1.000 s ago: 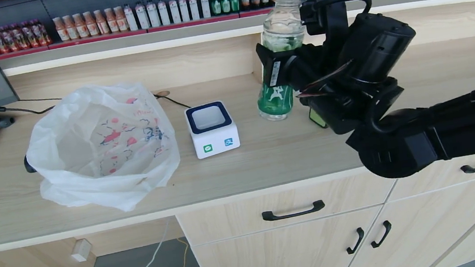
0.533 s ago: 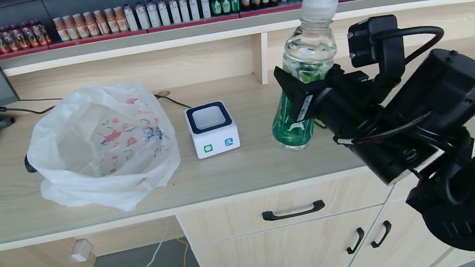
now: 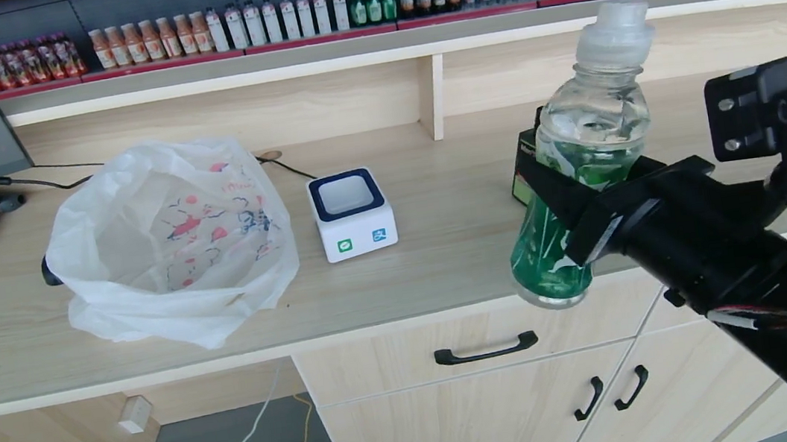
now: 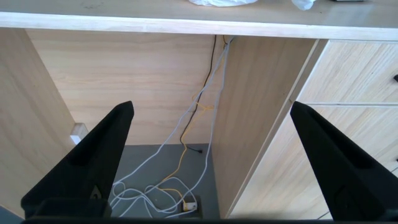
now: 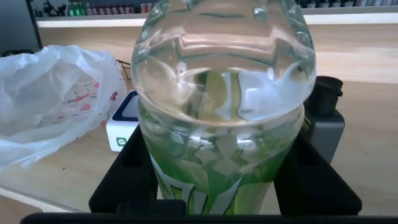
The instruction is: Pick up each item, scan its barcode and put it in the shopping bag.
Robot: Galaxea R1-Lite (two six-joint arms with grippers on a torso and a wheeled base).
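**Bottle lifted off the counter, scan not yet done**

Your left gripper hangs in front of the counter edge, fingers spread wide and holding nothing. On the counter top, the white shopping bag lies open and the small white scanner sits just beside it; neither has moved in the last second. Your right gripper is clamped round the middle of the green-labelled drink bottle, upright with its cap on top. A second ago the bottle was over the back of the counter; it has since swung right and out over the front edge, away from the scanner. That uncovers a dark bottle behind it. The pickup looks done. Next, bring the bottle back left so its barcode faces the scanner window.
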